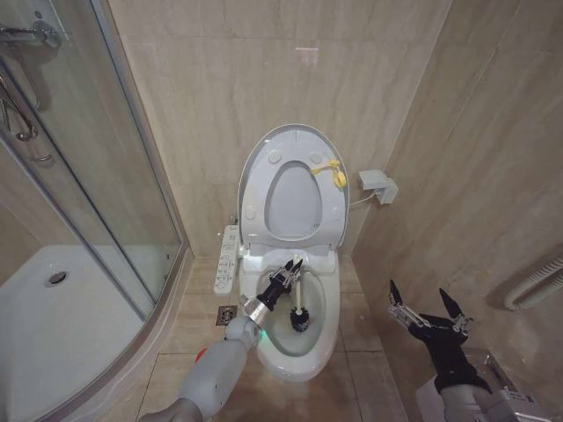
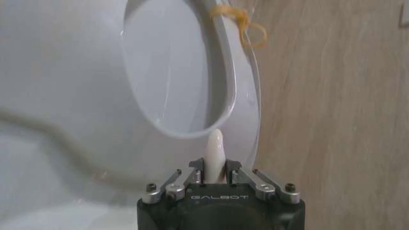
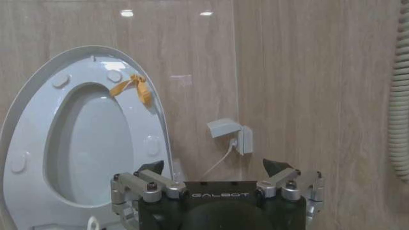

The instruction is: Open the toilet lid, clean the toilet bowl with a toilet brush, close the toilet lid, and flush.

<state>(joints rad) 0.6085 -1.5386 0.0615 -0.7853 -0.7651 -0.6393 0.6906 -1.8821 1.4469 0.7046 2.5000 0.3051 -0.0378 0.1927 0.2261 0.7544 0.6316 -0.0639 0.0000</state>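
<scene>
against the tiled back wall the toilet lid (image 1: 290, 141) stands raised, leaning upright with the ring-shaped seat (image 1: 293, 200) lifted against it, and a yellow tag (image 1: 332, 171) hangs from the edge on the robot's right. below them the toilet bowl (image 1: 295, 338) sits open, its white button panel (image 1: 228, 259) running along the side nearest the glass shower enclosure (image 1: 88, 176).

the left end effector (image 1: 286, 280) reaches over the bowl's rim from the robot's left side and is clenched on the thin white handle of the toilet brush (image 1: 300, 308). the handle slants down into the basin and the dark bristle head rests low inside the bowl, near its middle. in the left wrist view the handle's rounded tip (image 2: 215, 148) pokes up between the closed fingers (image 2: 197, 170), with the raised seat and lid (image 2: 76, 86) just beyond.

the right end effector (image 1: 428, 309) hangs off to the robot's right of the toilet, well apart from the bowl, its fingers spread wide and gripping nothing. its wrist view looks toward the upright lid (image 3: 38, 91), the yellow tag (image 3: 135, 88) and a small white wall box (image 3: 231, 134) with a cord.
</scene>
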